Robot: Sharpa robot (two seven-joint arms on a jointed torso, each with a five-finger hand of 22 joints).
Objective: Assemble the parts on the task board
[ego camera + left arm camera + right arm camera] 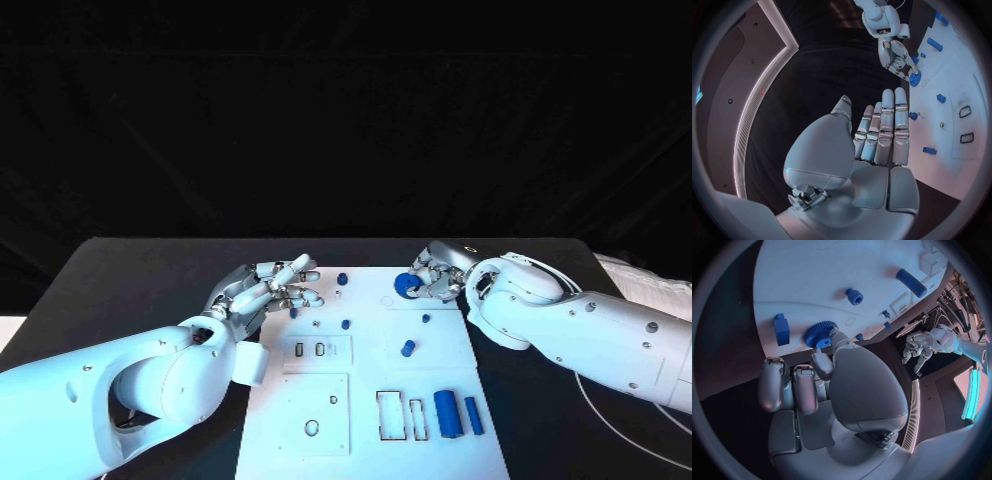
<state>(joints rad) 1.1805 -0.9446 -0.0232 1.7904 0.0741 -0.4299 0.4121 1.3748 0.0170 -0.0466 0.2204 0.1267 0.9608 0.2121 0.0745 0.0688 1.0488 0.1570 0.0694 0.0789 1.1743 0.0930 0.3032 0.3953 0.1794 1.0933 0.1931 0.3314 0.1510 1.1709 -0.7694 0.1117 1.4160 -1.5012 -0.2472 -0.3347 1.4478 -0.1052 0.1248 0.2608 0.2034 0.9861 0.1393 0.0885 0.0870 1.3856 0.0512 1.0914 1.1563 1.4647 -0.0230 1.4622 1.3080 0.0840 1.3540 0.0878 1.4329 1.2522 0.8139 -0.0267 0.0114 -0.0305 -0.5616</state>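
The white task board (433, 350) lies in the middle of the black table. At its far edge my right hand (440, 272) pinches a round blue gear (408, 285) just above the board; the right wrist view shows the toothed gear (820, 334) at a fingertip (833, 336). My left hand (268, 288) hovers over the board's far left corner, fingers straight and holding nothing; its palm (873, 150) faces the wrist camera. Small blue pegs (342, 279) (346, 323) stand near it. From the left wrist, the right hand (898, 57) and gear (915, 77) appear.
A short blue piece (408, 348) lies mid-board and two long blue bars (447, 412) (473, 414) lie near the front right, beside rectangular slots (391, 414). A blue block (781, 329) sits close to the gear. White cloth (656, 285) lies at the table's right edge.
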